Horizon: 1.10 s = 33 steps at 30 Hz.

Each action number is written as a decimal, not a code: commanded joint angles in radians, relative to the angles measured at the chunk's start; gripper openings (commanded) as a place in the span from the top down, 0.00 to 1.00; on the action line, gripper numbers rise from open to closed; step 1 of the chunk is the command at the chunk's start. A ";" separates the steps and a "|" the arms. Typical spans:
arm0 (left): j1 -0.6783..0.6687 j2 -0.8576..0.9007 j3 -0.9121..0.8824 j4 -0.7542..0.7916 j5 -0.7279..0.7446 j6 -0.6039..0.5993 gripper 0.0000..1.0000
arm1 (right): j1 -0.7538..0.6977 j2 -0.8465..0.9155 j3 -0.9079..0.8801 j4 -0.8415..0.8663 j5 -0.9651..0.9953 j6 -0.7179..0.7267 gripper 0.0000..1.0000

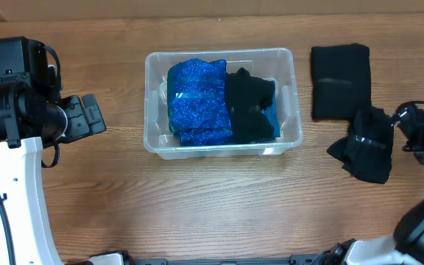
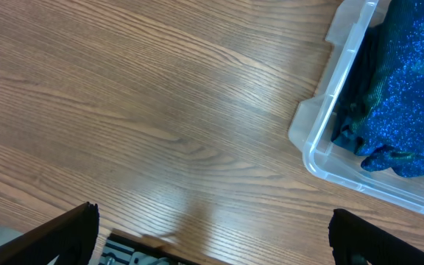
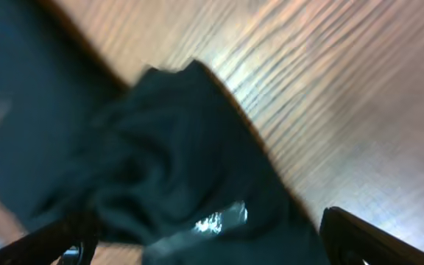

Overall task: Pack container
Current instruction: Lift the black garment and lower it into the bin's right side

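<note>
The clear plastic container point(image 1: 219, 53) stands at the table's middle. It holds a blue sparkly garment point(image 1: 197, 99) and a black garment point(image 1: 250, 107). Its corner and the blue garment point(image 2: 411, 81) show at the right of the left wrist view point(image 2: 322, 140). My left gripper point(image 1: 94, 116) is open and empty over bare table left of the container point(image 2: 212, 228). My right gripper point(image 1: 400, 136) is at the right edge of a crumpled black cloth point(image 1: 366, 147). In the right wrist view its fingers point(image 3: 205, 235) stand wide apart with that cloth point(image 3: 175, 162) between them.
A folded black cloth point(image 1: 340, 79) lies at the back right, just behind the crumpled one. The table is wood-grained; its front edge shows at the bottom of the left wrist view.
</note>
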<state>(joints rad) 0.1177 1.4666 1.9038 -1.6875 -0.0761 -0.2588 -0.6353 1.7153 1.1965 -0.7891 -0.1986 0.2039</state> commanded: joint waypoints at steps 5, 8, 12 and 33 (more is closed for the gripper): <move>-0.005 0.002 -0.001 -0.002 -0.009 -0.007 0.00 | -0.001 0.183 -0.007 0.035 -0.034 -0.154 0.02; -0.005 0.002 -0.001 -0.002 -0.010 -0.007 0.00 | 0.001 0.229 -0.020 0.018 -0.100 -0.153 0.23; -0.005 0.002 -0.001 -0.002 -0.009 -0.007 0.00 | 0.001 0.223 -0.025 -0.017 -0.188 -0.152 0.79; -0.005 0.002 -0.001 -0.002 -0.010 -0.007 0.00 | 0.674 -0.546 0.077 0.082 -0.350 0.504 0.96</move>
<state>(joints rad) 0.1177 1.4666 1.9038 -1.6878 -0.0761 -0.2588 -0.1226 1.1290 1.2621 -0.7689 -0.7128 0.4576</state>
